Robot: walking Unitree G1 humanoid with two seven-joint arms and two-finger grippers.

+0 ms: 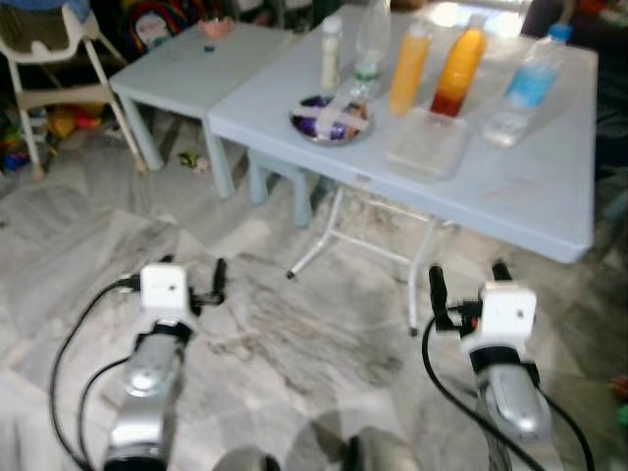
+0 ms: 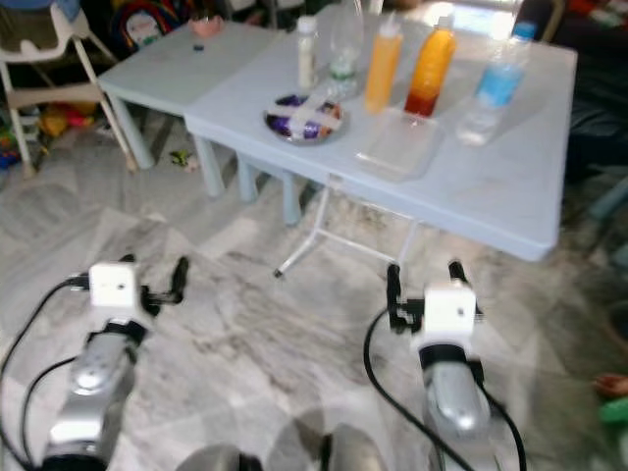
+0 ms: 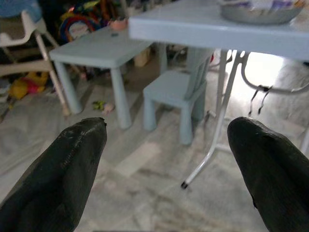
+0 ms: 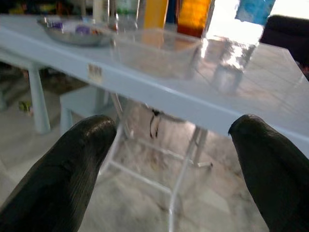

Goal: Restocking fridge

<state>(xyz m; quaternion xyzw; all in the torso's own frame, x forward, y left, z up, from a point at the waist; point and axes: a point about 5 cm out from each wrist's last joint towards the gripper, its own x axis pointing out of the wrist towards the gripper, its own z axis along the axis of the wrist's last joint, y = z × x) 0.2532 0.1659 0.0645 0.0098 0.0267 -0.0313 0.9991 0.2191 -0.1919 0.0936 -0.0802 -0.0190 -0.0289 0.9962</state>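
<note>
A: Standing short of the folding table [image 1: 530, 211], the robot holds both grippers at about tabletop height — which one is nearer the drinks?

B: The right gripper [image 1: 469, 283]. Its fingers are spread wide with nothing between them, and they point toward the table's near edge. The left gripper [image 1: 192, 270] is equally wide open and empty, but it faces the gap beside the table, toward the small blue chair [image 3: 176, 94].

A: And the things to restock?

B: All on the tabletop, ahead of and about level with the grippers. An orange juice bottle [image 1: 458, 71] and a yellow bottle [image 1: 409, 67] stand upright side by side toward the table's far side, with a water bottle [image 1: 528, 86] farther to the robot's right. A clear plastic container [image 1: 429, 145] lies just in front of the juice, and a metal dish [image 1: 332, 120] sits by the table's left end.

A: So the next move?

B: Probably closing in with the right arm — the bottles' long axes are vertical, so a sideways grasp would suit.
</note>
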